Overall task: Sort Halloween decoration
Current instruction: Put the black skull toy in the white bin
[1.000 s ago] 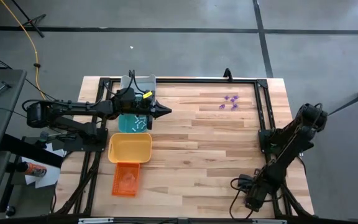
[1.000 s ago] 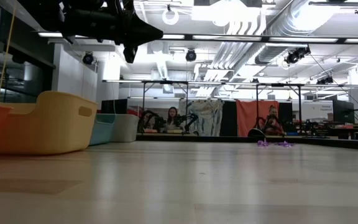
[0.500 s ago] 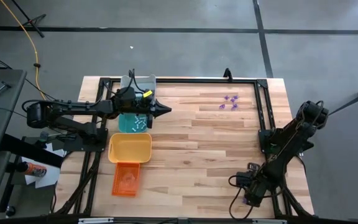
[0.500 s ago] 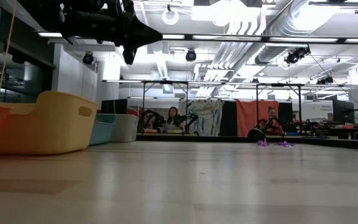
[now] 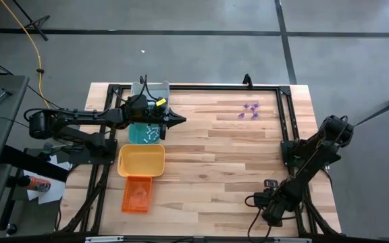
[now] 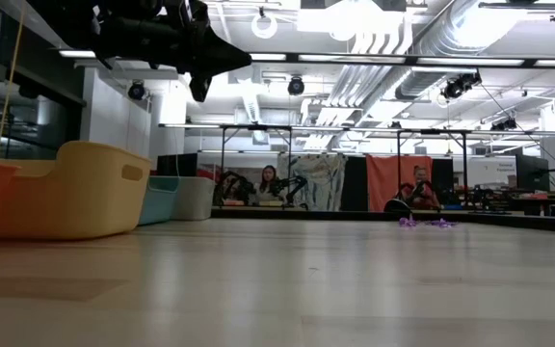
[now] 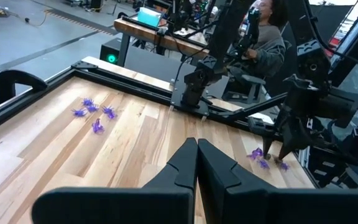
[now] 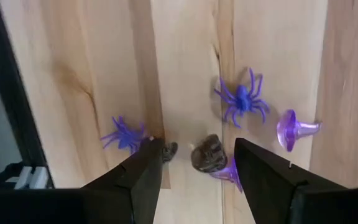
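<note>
Small purple trinkets of the Halloween decoration (image 5: pixel 249 111) lie loose on the wood at the far right, also seen in the left wrist view (image 7: pixel 92 112). More lie near the table's near right corner: two purple spiders (image 8: pixel 244 99) (image 8: pixel 126 135), two purple stemmed pieces (image 8: pixel 294 129) and a dark lump (image 8: pixel 208 154). My right gripper (image 8: pixel 194 168) points down over these, open, its fingers on either side of the dark lump without touching it. My left gripper (image 5: pixel 177 120) hangs shut and empty, high above the teal tray (image 5: pixel 145 132).
Four trays stand in a row along the left side: grey (image 5: pixel 151 90), teal, yellow (image 5: pixel 141 160) and orange (image 5: pixel 136 194). A black frame (image 5: pixel 286 115) runs around the table's edges. The wide middle of the table is bare wood. People sit in the room beyond the table (image 6: pixel 268 181).
My right gripper has stayed over the near right corner while its wrist has rolled a little. My left arm has kept still.
</note>
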Controlling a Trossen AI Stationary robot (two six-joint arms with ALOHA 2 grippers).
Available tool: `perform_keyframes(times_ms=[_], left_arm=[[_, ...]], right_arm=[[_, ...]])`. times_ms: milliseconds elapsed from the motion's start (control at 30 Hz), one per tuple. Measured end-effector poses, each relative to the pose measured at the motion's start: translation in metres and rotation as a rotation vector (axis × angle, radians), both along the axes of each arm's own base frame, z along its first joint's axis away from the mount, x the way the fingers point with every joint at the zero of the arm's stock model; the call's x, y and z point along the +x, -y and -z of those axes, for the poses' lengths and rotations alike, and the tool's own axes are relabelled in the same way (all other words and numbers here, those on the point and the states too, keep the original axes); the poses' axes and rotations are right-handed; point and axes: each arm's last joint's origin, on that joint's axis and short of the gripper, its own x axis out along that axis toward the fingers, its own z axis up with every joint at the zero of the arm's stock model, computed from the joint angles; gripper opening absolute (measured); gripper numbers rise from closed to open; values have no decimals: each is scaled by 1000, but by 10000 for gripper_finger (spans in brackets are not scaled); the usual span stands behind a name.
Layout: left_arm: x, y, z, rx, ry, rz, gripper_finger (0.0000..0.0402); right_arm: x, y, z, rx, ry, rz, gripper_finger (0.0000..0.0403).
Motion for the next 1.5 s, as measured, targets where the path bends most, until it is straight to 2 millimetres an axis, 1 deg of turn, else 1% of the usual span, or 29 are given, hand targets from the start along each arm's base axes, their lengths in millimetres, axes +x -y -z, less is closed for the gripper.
perform_keyframes(times_ms=[267, 500, 700, 833, 1067, 1167, 1267, 1500], left_arm=[[0, 0, 0, 2, 0, -14, 0], [0, -1, 0, 3, 0, -24, 0], [0, -1, 0, 4, 0, -31, 0], [0, -1, 0, 6, -1, -42, 0], [0, -1, 0, 6, -1, -42, 0], [0, -1, 0, 6, -1, -42, 0], [0, -1, 0, 6, -1, -42, 0], [0, -1, 0, 6, -1, -41, 0]], right_arm=[[-1, 0, 2, -18, -9, -20, 193], [-2, -2, 14, -49, -45, -51, 193], [-1, -3, 16, -55, -52, -51, 191], [-2, -2, 16, -72, -52, -50, 170], [0, 1, 16, -82, -59, -39, 101], [1, 2, 16, -82, -60, -34, 80], [2, 2, 16, -82, -60, -30, 71], [2, 3, 16, -91, -67, -18, 71]])
